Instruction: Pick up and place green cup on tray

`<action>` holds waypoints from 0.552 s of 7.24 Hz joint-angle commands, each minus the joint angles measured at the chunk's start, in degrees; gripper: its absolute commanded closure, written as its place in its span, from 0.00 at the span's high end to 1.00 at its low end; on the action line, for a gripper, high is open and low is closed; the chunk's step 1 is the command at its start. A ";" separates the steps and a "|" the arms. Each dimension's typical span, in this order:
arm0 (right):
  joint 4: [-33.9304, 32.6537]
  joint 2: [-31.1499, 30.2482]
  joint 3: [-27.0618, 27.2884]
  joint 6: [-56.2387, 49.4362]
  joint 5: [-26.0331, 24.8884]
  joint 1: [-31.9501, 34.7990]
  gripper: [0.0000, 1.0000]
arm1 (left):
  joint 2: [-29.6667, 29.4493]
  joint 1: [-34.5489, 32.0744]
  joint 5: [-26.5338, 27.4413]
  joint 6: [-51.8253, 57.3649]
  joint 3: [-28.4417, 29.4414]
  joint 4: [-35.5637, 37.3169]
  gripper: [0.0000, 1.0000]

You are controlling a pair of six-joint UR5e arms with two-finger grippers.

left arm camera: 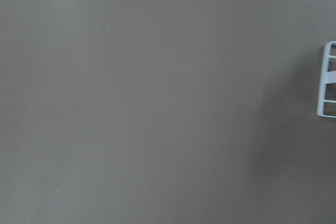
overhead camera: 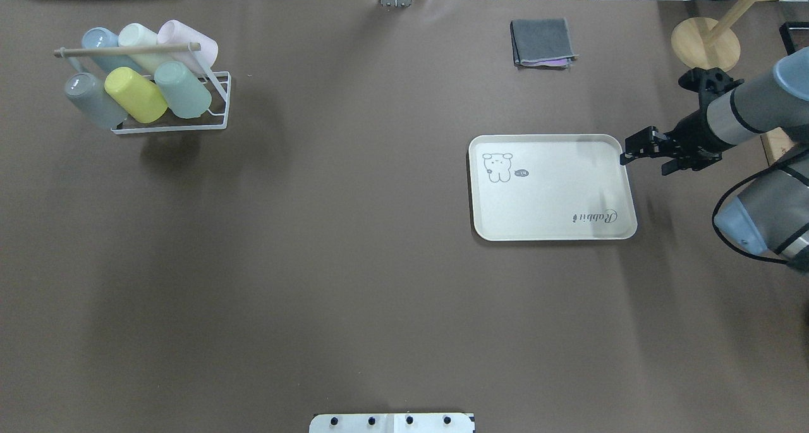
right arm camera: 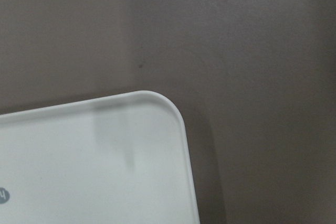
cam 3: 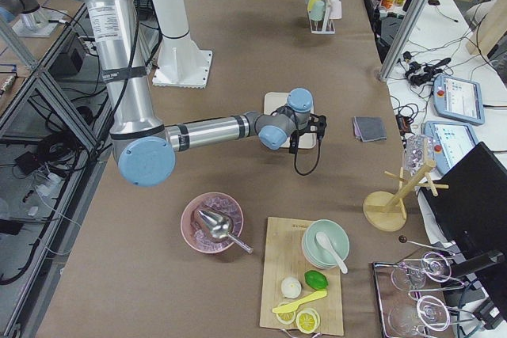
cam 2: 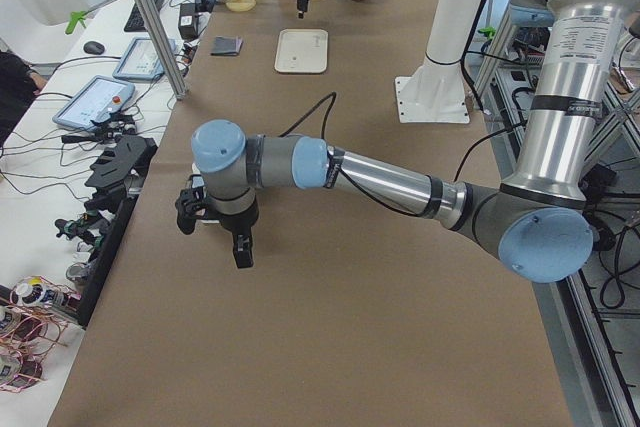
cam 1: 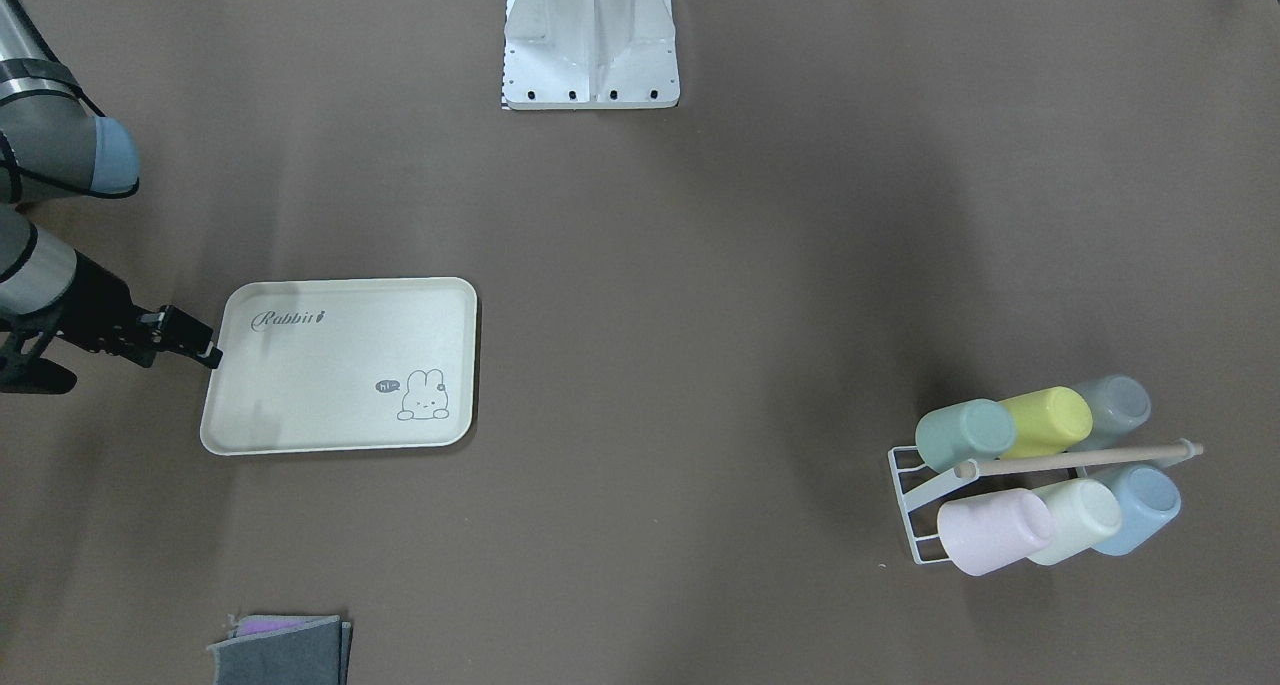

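The green cup (cam 1: 965, 433) lies tilted on a wire rack (cam 1: 902, 462) near the desk's far left corner, touching a yellow cup (cam 1: 1047, 420). The tray (cam 1: 330, 370) sits towards the desk's right edge. The right end effector (cam 1: 212, 356) hangs over the tray's outer far corner with its fingers apart. Whether the left end effector (cam 2: 242, 251) is apart or together cannot be told.

My left arm (cam 2: 385, 179) and right arm (cam 3: 206, 128) are gleaming silver-grey, pale blue caps (cam 2: 218, 145) are covering the joints, black cables (cam 2: 310, 112) are trailing alongside.
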 commanded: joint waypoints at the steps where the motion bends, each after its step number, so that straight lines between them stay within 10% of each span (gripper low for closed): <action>1: 0.34 2.45 -3.23 0.97 -0.74 -1.12 0.88 | -4.77 7.04 0.26 -15.03 -5.08 2.26 0.99; 4: 5.40 2.01 -7.34 1.05 -1.01 -1.56 0.87 | -4.96 16.17 0.52 -19.31 -16.58 1.73 0.99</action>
